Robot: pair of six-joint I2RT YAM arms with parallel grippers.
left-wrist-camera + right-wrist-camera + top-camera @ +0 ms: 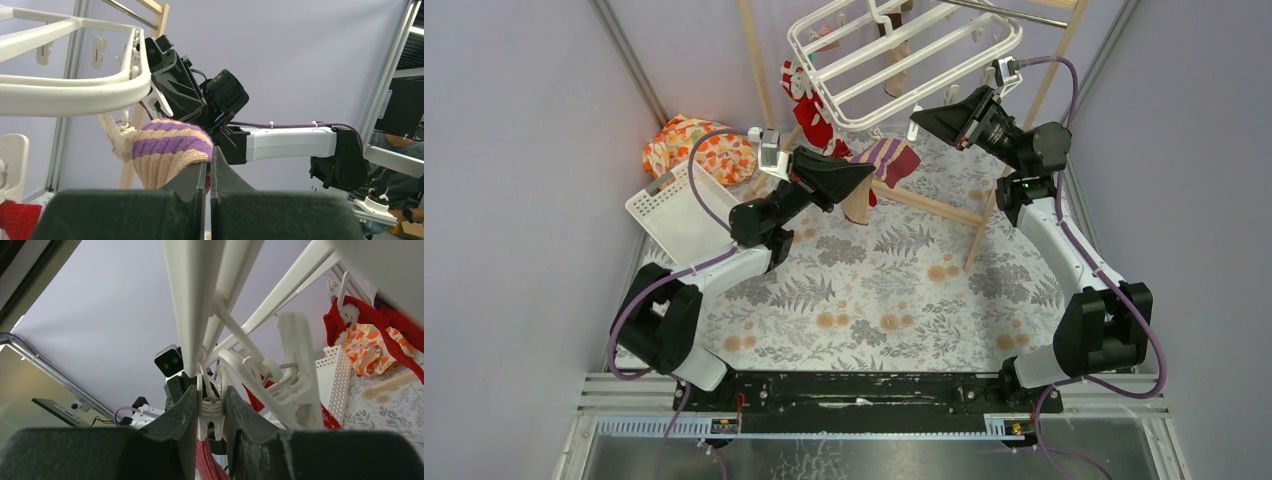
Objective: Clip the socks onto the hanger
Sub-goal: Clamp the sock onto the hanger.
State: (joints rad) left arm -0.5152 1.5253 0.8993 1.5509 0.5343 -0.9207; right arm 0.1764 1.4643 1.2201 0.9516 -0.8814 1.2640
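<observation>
The white grid hanger [904, 50] hangs tilted at the top from the wooden rack. Two red festive socks [809, 105] hang from its left side. My left gripper [867, 173] is shut on the purple-striped sock [891, 158] and holds it up under the hanger's near edge. In the left wrist view the sock [170, 150] bulges from my left gripper [210, 159], touching a dangling clip [120, 135] below the hanger rim [75, 92]. My right gripper [211, 392] squeezes a white clip [210, 412] hanging from a hanger bar; maroon knit [206, 460] lies just below that clip.
The wooden pole rack [929, 207] stands across the back of the floral table. A white slotted basket [679, 215] and an orange floral cloth bundle [699, 150] lie at the back left. Purple walls close in both sides. More clips [295, 355] dangle beside my right gripper.
</observation>
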